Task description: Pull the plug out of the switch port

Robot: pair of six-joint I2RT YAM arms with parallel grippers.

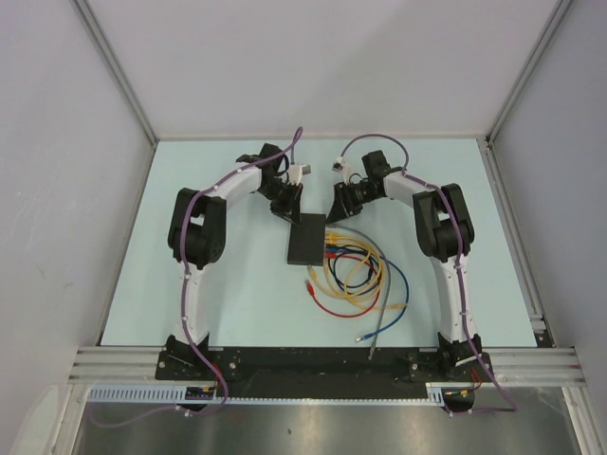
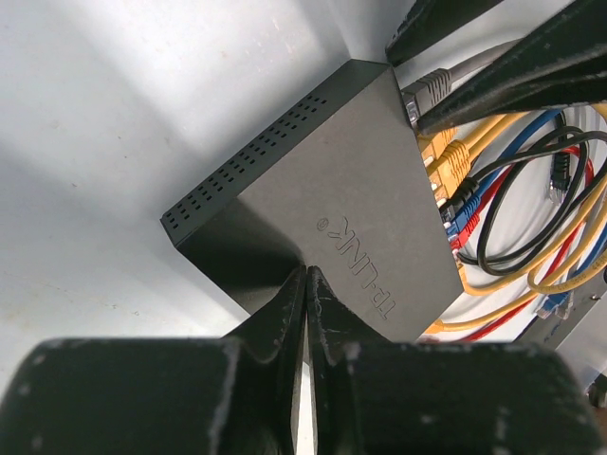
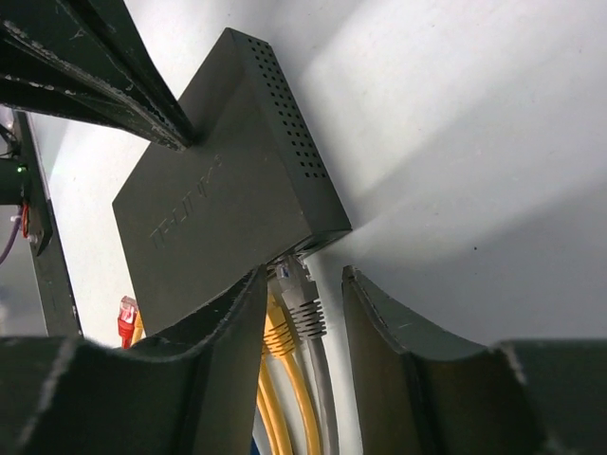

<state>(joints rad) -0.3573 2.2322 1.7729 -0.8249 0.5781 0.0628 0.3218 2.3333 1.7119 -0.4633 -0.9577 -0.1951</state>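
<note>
Switch [image 1: 307, 239], a flat matte-black box, lies near the centre of the overhead view on a pale green table [image 1: 218, 284]. Plain white wall panels [image 1: 313, 66] enclose the table on three sides. Along the switch's right-hand edge in that view, its sockets hold a row of plugs. From them, loose loops of yellow, blue, red, black and grey cables [image 1: 358, 270] spread over the table to the lower right. In the right wrist view a grey plug [image 3: 302, 299] sits in the end socket at the switch's corner, with yellow plugs [image 3: 277, 336] just beside it. An unplugged red plug [image 3: 126, 320] lies at the lower left of that view. The right claw [image 3: 305, 272] is spread, one finger on either side of the grey plug, with a gap showing between plug and fingers. The left claw [image 2: 306, 275] is pressed together with nothing between its fingers. Its tips rest on the switch's top face at the edge opposite the sockets, beside the printed logo.
</note>
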